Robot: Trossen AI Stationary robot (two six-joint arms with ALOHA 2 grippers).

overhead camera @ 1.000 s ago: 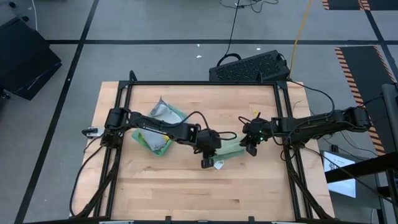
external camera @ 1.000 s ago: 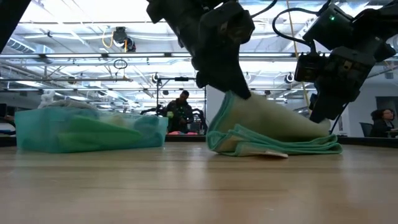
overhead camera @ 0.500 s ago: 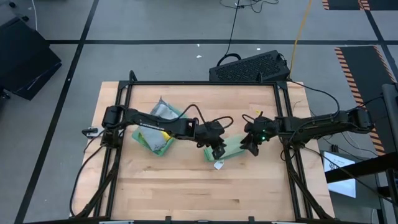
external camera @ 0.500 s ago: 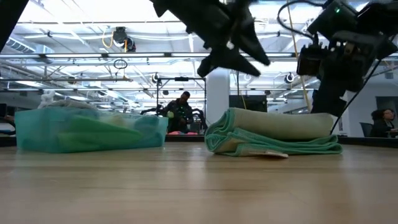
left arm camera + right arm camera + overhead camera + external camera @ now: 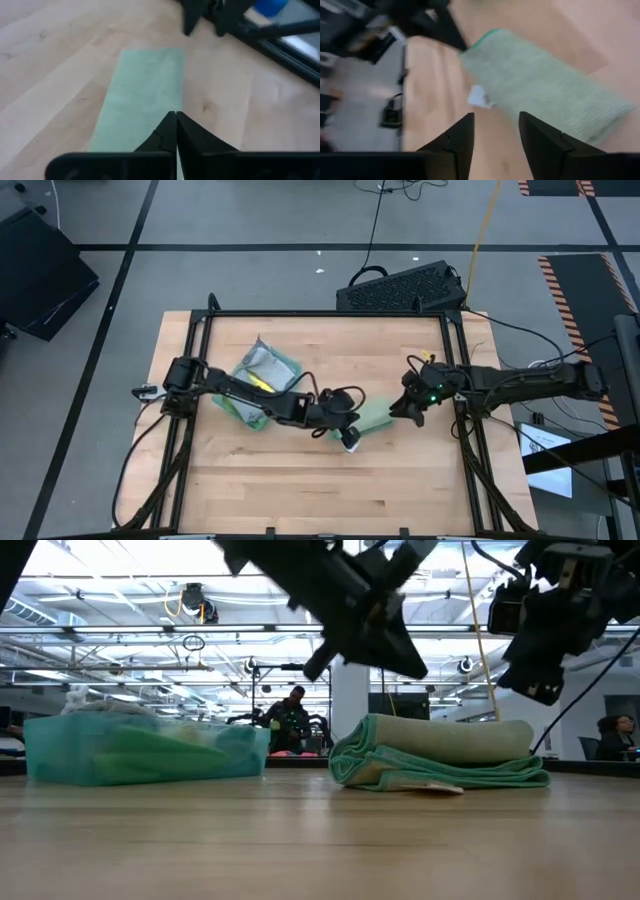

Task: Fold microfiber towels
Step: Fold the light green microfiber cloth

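A pale green microfiber towel (image 5: 373, 420) (image 5: 440, 745) lies folded into a narrow strip on the wooden table, right of centre. A white tag (image 5: 480, 97) sticks out at its near edge. My left gripper (image 5: 346, 428) (image 5: 176, 116) hovers shut above the towel's left end, clear of it in the low view. My right gripper (image 5: 406, 412) (image 5: 496, 120) stands open just off the towel's right end and higher than it, with nothing between its fingers.
A teal bin (image 5: 255, 385) (image 5: 140, 752) holding more cloths stands left of centre, under the left arm. A black frame rail (image 5: 455, 370) runs along the table's right side, and a dark case (image 5: 400, 288) lies beyond the far edge. Bare wood fills the near half.
My left gripper has let go of the towel's left end, risen clear of it, opened and then shut again. My right gripper has drawn up away from the towel's right end. The towel's raised left fold has settled flat.
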